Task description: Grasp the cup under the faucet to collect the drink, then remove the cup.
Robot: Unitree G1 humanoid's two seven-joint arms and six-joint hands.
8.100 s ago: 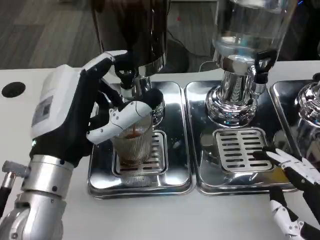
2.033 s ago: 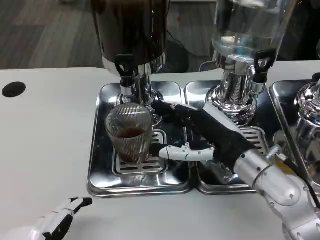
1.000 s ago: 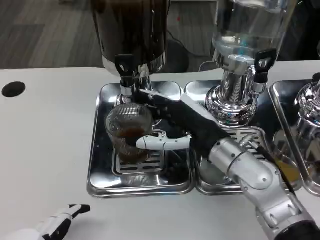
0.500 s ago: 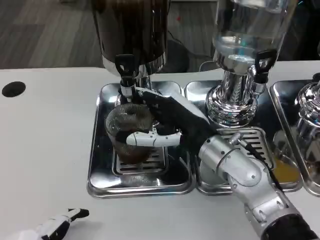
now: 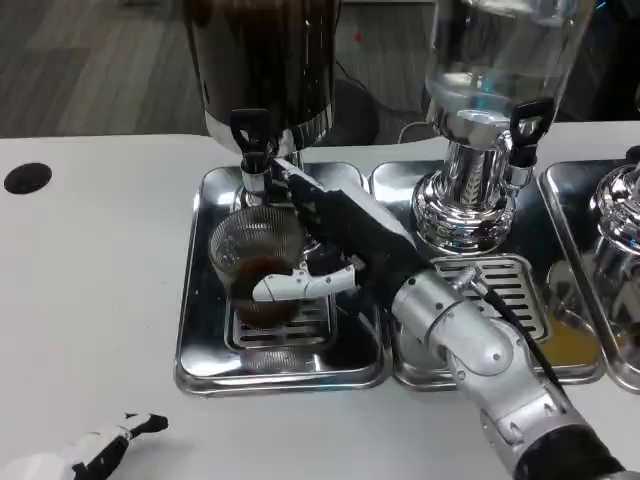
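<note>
At the lower left corner of the white desk (image 5: 90,300), the robot's left hand (image 5: 105,452) is lying low at the picture's edge; too little of it is showing to tell whether its fingers are apart or curled. Further right, the ribbed clear glass cup (image 5: 255,265) is standing on the slotted grate of the left polished steel drip tray (image 5: 200,350), directly beneath the black-handled faucet (image 5: 252,140) of the dark drink dispenser (image 5: 265,60). A shallow layer of reddish-brown drink is sitting in the cup, so collecting appears to be done or nearly so; lifting the cup away is what is left, and it is not yet off the tray. The right hand (image 5: 335,235) is reaching in from the right, its silver forearm (image 5: 480,360) slanting up from the lower right across the trays. Its fingers (image 5: 295,285) are wrapping around the cup, one white finger crossing the front wall and the dark palm pressing the right side, not yet clamping onto the glass. Right of that, the clear-tank dispenser (image 5: 495,70) is standing over the second tray.
</note>
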